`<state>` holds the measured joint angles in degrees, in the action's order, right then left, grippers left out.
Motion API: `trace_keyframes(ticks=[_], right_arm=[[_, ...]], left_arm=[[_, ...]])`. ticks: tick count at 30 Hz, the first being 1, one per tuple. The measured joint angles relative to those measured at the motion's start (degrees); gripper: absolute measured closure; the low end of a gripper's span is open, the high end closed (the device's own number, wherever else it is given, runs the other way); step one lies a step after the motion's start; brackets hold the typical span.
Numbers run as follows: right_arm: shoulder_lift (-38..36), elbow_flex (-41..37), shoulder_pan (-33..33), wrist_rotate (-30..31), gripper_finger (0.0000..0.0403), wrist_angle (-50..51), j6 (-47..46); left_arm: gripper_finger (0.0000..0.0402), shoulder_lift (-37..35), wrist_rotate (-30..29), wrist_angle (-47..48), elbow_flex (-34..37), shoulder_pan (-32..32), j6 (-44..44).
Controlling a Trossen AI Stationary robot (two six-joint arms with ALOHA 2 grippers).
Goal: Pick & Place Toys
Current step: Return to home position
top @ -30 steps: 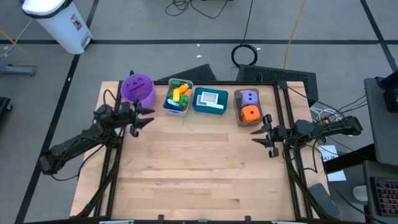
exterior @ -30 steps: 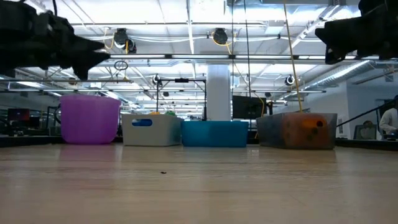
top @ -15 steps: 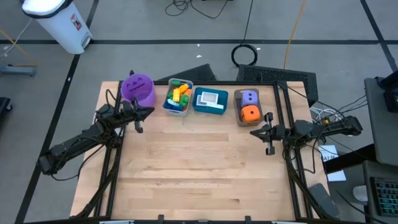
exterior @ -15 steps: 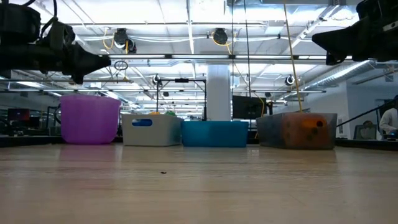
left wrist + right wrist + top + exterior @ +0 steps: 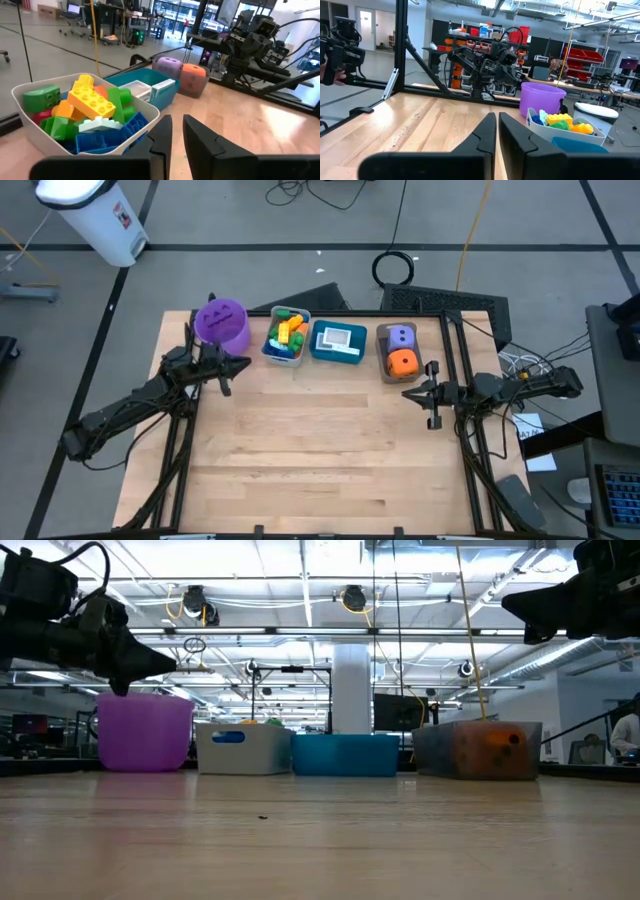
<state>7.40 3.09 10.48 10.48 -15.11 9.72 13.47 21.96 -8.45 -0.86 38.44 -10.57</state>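
Plastic bricks (image 5: pixel 286 335) fill a grey bin (image 5: pixel 270 350) at the table's far edge; they also show in the left wrist view (image 5: pixel 85 107). Flat cards (image 5: pixel 339 337) lie in a teal bin (image 5: pixel 338 358). A purple die (image 5: pixel 401 336) and an orange die (image 5: pixel 402 362) sit in a brown bin (image 5: pixel 384 350). My left gripper (image 5: pixel 243 362) is shut and empty, above the table next to the grey bin and in front of the purple bucket (image 5: pixel 222 323). My right gripper (image 5: pixel 407 393) is shut and empty, just in front of the brown bin.
The bucket and the three bins stand in a row along the far edge. Bare wooden table (image 5: pixel 320 450) stretches from them to the near edge. Black frame rails (image 5: pixel 462 370) run along the table's left and right sides.
Both grippers have shut on nothing; their fingers stood apart a second ago. My left gripper has sunk a little in front of the purple bucket. The toys have stayed where they were.
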Motion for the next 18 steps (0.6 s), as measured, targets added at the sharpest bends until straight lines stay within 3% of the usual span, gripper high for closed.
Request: trace_keyframes(ticks=[18], right_arm=[[0.0,0.0,0.0,0.0,0.039,0.0,0.0]], left_arm=[[0.0348,0.0,0.0,0.0,0.0,0.0,0.3]])
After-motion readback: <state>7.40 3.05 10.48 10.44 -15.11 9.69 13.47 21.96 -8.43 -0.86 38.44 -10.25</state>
